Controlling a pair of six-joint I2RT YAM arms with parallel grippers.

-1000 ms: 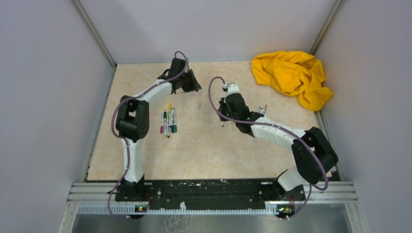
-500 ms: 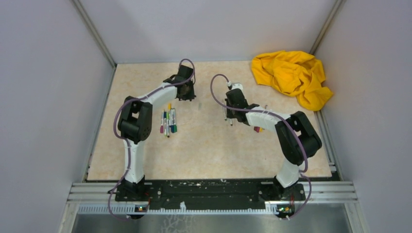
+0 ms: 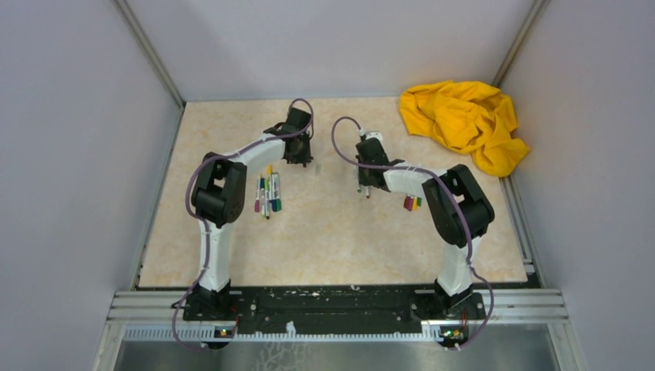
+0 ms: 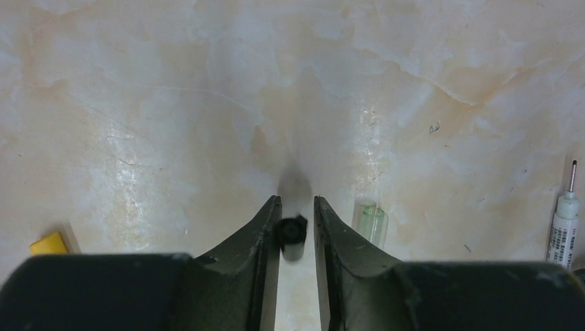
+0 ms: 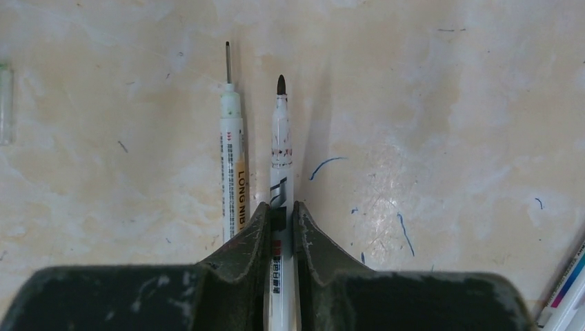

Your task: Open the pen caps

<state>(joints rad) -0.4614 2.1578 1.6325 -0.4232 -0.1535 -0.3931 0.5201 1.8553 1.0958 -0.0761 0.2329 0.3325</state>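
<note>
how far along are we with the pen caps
Done: two uncapped pens lie side by side, one between the jaws of the right gripper; a green cap lies loose. In hand: a black cap sits between the jaws of the left gripper. Left: the cluster of capped pens beside the left arm.

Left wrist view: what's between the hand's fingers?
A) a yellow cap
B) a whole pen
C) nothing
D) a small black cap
D: a small black cap sits between the fingers of the left hand, while the pale green cap lies just outside them on the table.
</note>
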